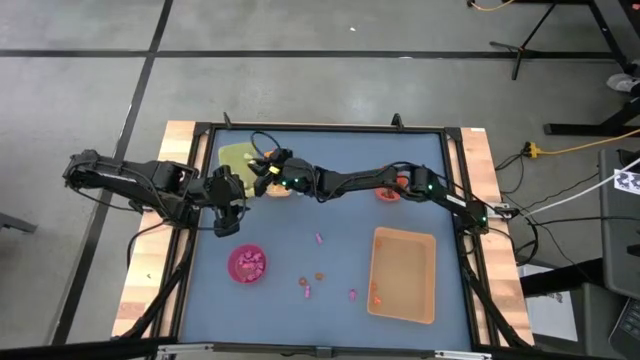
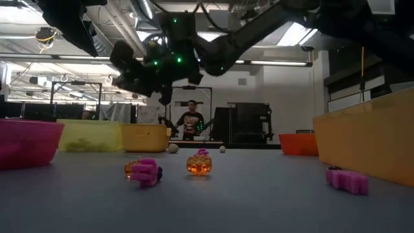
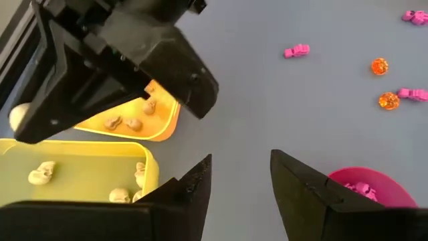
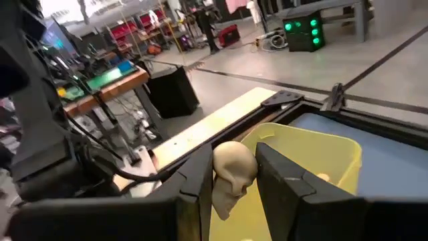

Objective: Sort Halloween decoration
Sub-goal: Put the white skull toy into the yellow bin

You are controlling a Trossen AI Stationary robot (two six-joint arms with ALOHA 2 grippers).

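On the left of the surface (image 1: 420, 180), the left claw (image 1: 222, 222) hangs released at about nine o'clock from the centre, its fingers (image 3: 194, 194) spread over bare mat with nothing between them. Just below it sits the pink bowl (image 1: 247, 264), already holding magenta trinkets.

Toward eleven o'clock lies the yellow-green tray (image 1: 236, 157) with cream skulls in it, and touching its right side a small orange tray (image 1: 281, 193) with a few more. The right claw (image 1: 268, 165) reaches across to hover above these two — it is clenched on a cream skull (image 4: 232, 172), pinched across the temples between the two fingers.

That skull looks like hard moulded plastic: very light, stiff, smooth and rounded, so likely to squirt out of a shallow pinch. Gripping the broad dome rather than the narrow jaw seems the safest hold.

Loose pieces wait in the middle of the surface, around six o'clock: a magenta piece (image 1: 319, 238), an orange pumpkin bead (image 1: 320, 275), and further magenta pieces (image 1: 352, 294) nearer the front edge. They look equally light and apt to roll or skid when nudged.

At three o'clock stands the large tan tray (image 1: 405, 240), and a red bowl (image 1: 386, 194) sits under the right forearm. The two arms nearly meet over the trays — the crowding there looks like the main obstruction.
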